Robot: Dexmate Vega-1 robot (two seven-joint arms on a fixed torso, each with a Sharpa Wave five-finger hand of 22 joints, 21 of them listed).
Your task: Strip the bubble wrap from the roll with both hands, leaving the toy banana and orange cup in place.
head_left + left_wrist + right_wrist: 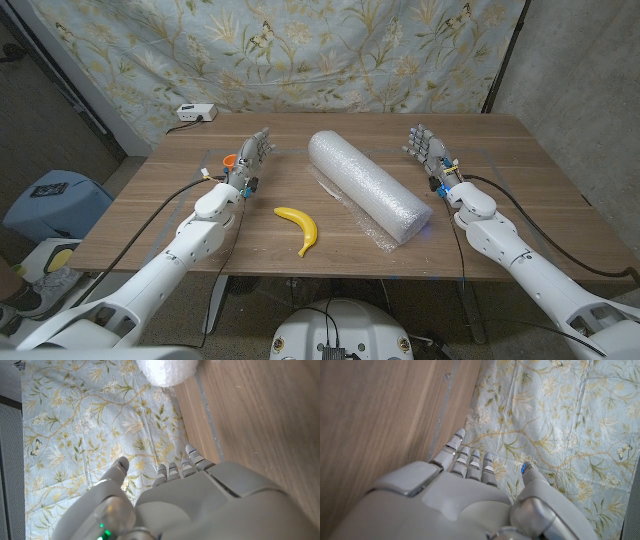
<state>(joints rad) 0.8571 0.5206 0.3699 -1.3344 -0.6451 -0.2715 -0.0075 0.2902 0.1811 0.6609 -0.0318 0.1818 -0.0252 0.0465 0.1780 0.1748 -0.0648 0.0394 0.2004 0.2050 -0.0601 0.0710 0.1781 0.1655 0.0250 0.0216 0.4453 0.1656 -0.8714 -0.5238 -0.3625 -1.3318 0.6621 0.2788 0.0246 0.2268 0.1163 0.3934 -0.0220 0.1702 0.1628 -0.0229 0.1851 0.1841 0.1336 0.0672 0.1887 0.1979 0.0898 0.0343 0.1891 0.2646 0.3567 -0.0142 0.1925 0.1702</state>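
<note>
A thick roll of bubble wrap (366,183) lies slanted across the middle of the table, a loose flap of wrap spread under its near end. Its far end (167,371) is in the left wrist view. A yellow toy banana (300,229) lies left of the roll, near the front edge. The orange cup (230,160) peeks out behind my left hand (254,158), which is raised, fingers apart, holding nothing, well left of the roll. My right hand (430,150) stands the same way to the right of the roll, empty. Both hands (200,505) (455,495) have straight fingers.
A white box with a cable (195,114) sits at the table's (520,180) far left corner. A floral cloth (350,50) hangs behind the table. Black cables run along both arms. A blue bin (50,200) stands on the floor at left.
</note>
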